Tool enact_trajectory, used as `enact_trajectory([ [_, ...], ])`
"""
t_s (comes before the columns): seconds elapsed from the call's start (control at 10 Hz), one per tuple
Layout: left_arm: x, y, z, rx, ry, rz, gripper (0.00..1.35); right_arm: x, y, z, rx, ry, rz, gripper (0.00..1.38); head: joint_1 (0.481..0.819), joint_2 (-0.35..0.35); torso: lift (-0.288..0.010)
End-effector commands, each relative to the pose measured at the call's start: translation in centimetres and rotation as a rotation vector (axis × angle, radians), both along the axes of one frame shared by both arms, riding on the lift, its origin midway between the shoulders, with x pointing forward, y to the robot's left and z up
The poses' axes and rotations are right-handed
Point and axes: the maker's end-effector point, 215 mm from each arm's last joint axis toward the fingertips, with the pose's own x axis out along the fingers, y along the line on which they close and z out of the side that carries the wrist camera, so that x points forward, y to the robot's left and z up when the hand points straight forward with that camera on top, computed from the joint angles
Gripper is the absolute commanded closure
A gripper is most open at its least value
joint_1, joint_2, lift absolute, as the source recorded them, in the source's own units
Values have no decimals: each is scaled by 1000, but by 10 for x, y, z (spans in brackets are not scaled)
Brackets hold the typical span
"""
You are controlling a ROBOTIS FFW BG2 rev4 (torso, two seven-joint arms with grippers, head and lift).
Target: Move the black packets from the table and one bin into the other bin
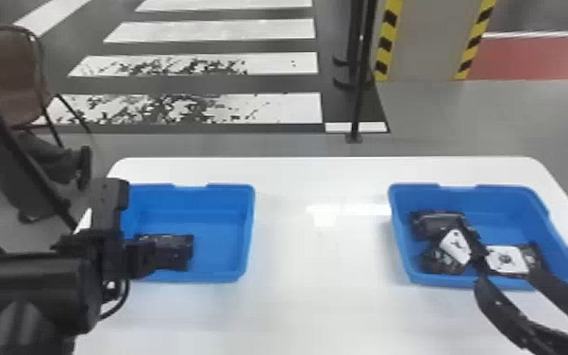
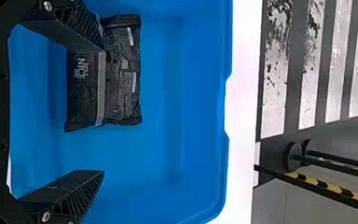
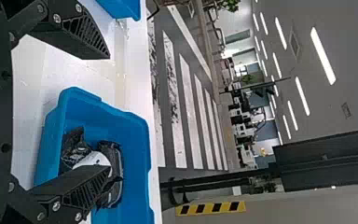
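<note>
Left gripper (image 1: 145,259) is spread over left bin (image 1: 224,212); right gripper (image 1: 507,269) is parted at right bin (image 1: 500,207) (black packets (image 1: 440,223) contained).

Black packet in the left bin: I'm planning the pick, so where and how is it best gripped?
Probably from above, at mid-length, with the open left claw turned to close across the long edges: the packet lies flat, that span is shorter, and blue bin shows beyond both.

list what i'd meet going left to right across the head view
Robot's left arm → left blue bin with black packet inside → dark pole beyond the table → right blue bin holding more packets.
</note>
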Motion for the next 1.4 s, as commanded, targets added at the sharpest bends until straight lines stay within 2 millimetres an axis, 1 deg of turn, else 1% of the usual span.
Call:
enact_trajectory([
  [0.0, -2, -9, -7, 22, 29, -9, 93, 0, 0, 0, 2, 0, 1, 194, 695, 65, -110],
  [0.4, -9, -11, -22, 92, 91, 14, 93, 0, 1, 0, 3, -1, 7, 194, 695, 54, -110],
  [0.6, -4, -11, -25, 121, 92, 19, 93, 1, 0, 0, 5, -4, 6, 194, 695, 53, -110],
  [0.8, 6, -6, -25, 137, 78, 28, 93, 1, 1, 1, 5, -7, 7, 194, 695, 54, -110],
  [0.9, 8, -1, -25, 150, 76, 37, 93, 1, 1, 0, 5, -5, 8, 194, 695, 55, -110],
  [1.3, 17, 9, -20, 175, 37, 64, 93, 1, 1, -3, 11, -1, 10, 194, 695, 71, -110],
])
